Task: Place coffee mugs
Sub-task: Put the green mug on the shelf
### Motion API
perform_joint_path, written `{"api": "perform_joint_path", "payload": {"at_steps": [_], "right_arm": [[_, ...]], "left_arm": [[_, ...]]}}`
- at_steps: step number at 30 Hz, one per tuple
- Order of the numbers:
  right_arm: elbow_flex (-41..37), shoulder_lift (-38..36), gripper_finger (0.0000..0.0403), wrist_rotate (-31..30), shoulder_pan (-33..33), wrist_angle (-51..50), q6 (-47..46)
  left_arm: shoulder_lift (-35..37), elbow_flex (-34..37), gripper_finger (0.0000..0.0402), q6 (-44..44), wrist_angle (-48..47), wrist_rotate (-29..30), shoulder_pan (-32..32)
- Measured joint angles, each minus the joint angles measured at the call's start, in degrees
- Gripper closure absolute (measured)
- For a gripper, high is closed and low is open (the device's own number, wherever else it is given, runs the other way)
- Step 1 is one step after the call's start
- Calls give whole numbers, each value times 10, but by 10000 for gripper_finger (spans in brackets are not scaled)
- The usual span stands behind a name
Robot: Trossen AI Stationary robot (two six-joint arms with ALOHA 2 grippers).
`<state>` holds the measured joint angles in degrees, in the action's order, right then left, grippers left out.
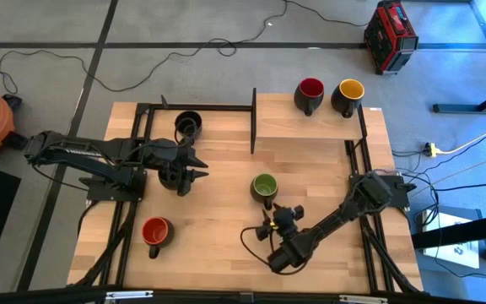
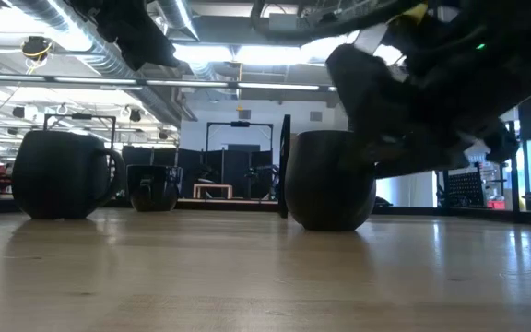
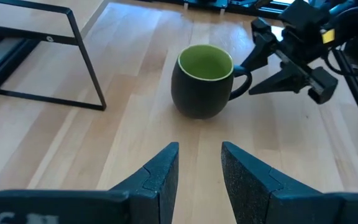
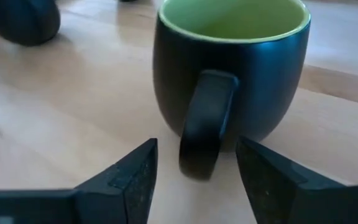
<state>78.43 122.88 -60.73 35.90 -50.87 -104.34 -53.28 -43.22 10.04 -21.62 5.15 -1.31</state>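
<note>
Mugs, left to right in my high view: red-lined mug [image 1: 155, 232] lower left; left gripper [image 1: 194, 165], fingers parted, empty; black mug [image 1: 187, 124] above it; green-lined mug [image 1: 264, 187] centre, right gripper [image 1: 276, 211] spread astride its handle; red mug [image 1: 310, 93] and yellow mug [image 1: 348, 95] upper right.

The mug [image 1: 264, 187] just ahead of the right hand [image 1: 274, 216] is matt black outside, lime green inside. Past it, 2 more dark mugs show a red [image 1: 310, 89] and a yellow interior [image 1: 349, 89]. Near the left hand [image 1: 199, 166], 1 mug is red inside [image 1: 155, 231], another black throughout [image 1: 187, 123]. The surface [image 1: 226, 236] is pale, striped wood.
</note>
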Motion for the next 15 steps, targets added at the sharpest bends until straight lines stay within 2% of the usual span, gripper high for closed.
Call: {"api": "perform_joint_path", "payload": {"at_steps": [8, 15], "right_arm": [[0, 5, 222, 5, -19, -1, -23], [0, 5, 285, 12, -26, -1, -24]], "left_arm": [[0, 0, 285, 0, -2, -2, 0], [0, 0, 285, 0, -3, -2, 0]]}}
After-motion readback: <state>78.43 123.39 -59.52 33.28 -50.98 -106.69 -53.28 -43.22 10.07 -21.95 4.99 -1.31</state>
